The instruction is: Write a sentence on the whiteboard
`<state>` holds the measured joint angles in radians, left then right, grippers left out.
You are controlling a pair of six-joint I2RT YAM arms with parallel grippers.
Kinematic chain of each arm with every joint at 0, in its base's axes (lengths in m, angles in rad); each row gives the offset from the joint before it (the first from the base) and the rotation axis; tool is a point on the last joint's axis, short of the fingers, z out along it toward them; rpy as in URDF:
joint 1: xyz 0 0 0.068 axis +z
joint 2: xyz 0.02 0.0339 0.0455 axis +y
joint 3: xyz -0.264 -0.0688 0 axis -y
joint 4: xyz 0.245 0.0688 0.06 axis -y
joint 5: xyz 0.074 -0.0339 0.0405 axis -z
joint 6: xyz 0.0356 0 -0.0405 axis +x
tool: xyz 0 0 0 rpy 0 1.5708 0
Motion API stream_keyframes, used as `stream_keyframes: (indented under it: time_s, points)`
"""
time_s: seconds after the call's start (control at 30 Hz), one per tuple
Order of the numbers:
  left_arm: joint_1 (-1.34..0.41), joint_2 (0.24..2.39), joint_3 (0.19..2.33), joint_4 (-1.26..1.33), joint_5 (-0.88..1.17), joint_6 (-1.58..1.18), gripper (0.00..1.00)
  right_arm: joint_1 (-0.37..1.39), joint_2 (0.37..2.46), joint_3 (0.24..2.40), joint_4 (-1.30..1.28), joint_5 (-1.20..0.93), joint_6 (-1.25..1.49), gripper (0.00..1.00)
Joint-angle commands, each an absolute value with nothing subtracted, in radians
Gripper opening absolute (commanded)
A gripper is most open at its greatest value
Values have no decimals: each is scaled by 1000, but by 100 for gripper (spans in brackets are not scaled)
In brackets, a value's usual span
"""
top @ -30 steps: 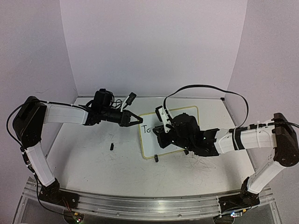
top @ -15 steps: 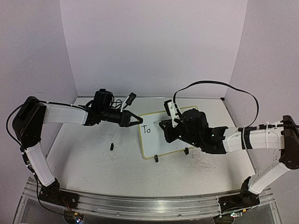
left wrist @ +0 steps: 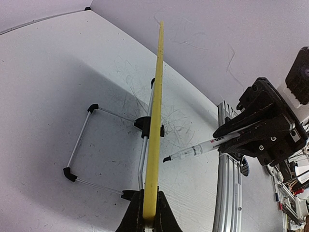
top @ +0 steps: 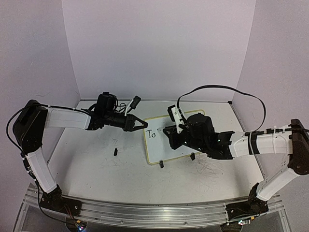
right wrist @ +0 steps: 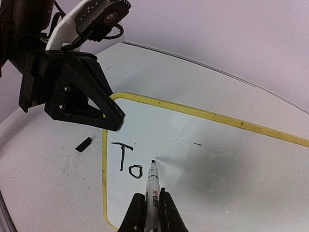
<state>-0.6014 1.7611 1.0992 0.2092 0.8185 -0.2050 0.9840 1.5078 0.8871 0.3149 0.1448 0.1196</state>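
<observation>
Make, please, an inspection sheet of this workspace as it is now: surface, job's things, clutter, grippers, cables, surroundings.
Surface: white tabletop, with faint grey scribble marks.
Job's things: whiteboard with a yellow rim; only "To" is written on it, in black; marker uncapped, its tip close to the board just right of the "o".
Clutter: one small black piece on the tabletop, left of the board.
Grippers: left gripper shut on the board's rim; right gripper shut on the marker.
Cables: black cable arching above the right arm, clear of the board.
Surroundings: plain pale walls on three sides; metal rail at the near edge.
</observation>
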Motion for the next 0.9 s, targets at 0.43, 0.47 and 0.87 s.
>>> stream_keyframes:
  time_s: [0.43, 0.47, 0.87]
  points:
    - [-604, 1724, 1103, 217, 824, -184, 0, 987, 1538, 916, 282, 175, 130, 0]
    - [-604, 1724, 1103, 217, 825, -184, 0, 987, 1539, 916, 282, 172, 131, 0]
    - [-604, 1726, 1103, 216, 827, -184, 0, 987, 1536, 910, 304, 201, 133, 0]
